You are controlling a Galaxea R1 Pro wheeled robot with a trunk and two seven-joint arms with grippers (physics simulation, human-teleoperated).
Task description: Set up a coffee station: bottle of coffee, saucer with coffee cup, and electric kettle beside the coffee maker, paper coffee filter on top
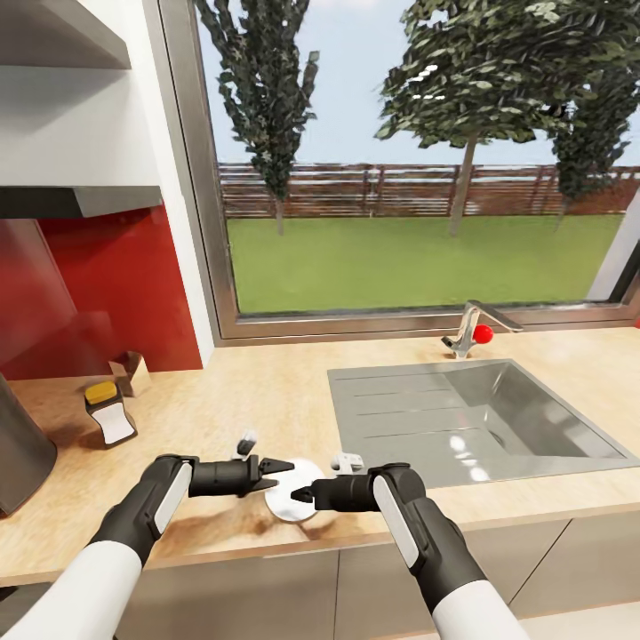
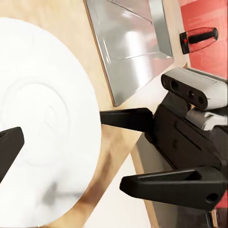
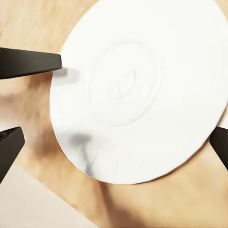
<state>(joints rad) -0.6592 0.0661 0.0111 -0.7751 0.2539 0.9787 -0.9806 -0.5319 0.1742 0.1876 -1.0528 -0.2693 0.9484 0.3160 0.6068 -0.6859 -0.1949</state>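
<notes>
Round glossy white saucer flat on light-wood countertop; right fingers (matte black, tapered) spread; left fingers: can't tell.

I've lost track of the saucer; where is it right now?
In the head view the saucer lies on the countertop near its front edge, between the left gripper and right gripper, left of the sink.

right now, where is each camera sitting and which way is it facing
Head view: high on the robot, looking down over the countertop at the sink and window; both arms show, left pincer and right pincer meeting over the saucer.
Left wrist view: near the left pincer, facing the saucer, with the right pincer opposite.
Right wrist view: near the right pincer, looking down on the saucer.
All three share the saucer.
</notes>
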